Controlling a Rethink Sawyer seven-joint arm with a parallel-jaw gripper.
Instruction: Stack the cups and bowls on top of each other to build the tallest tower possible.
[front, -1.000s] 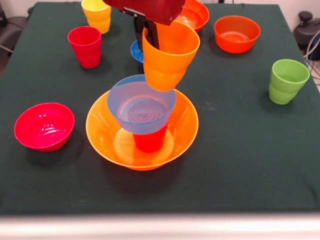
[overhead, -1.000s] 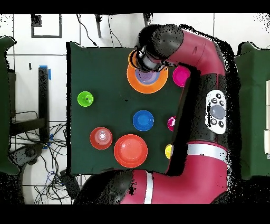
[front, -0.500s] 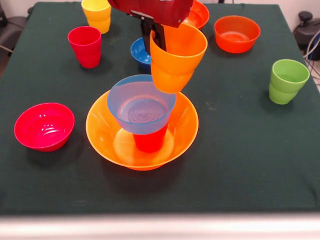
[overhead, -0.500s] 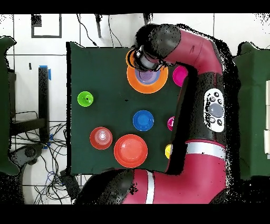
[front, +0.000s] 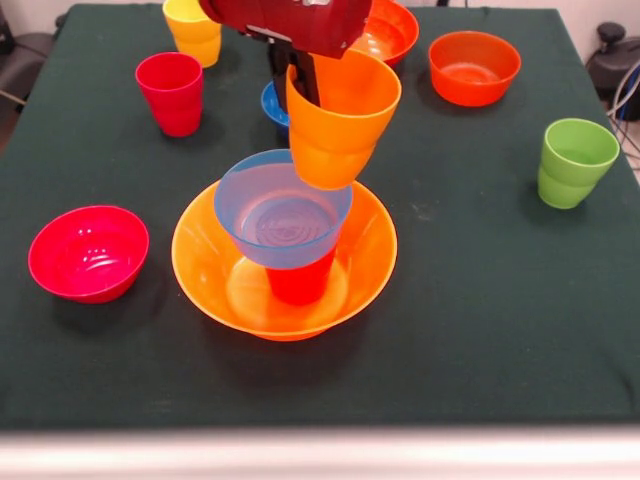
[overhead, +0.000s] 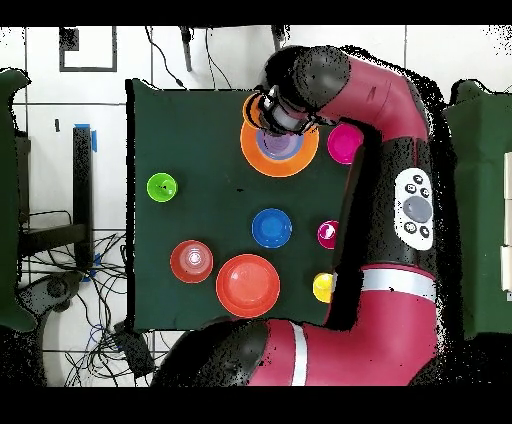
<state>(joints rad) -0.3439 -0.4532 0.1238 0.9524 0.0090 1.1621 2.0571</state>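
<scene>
Fingers (front: 297, 75) clamped on tilted orange cup (front: 340, 118) at upper centre, just above light blue bowl (front: 283, 210).

Red/black arm comes down from above, wrist approx vertical. Gripper (front: 300, 75) clamps the rim of the orange cup (front: 338, 122), one finger inside, cup tilted, held clear of the surface.
</scene>
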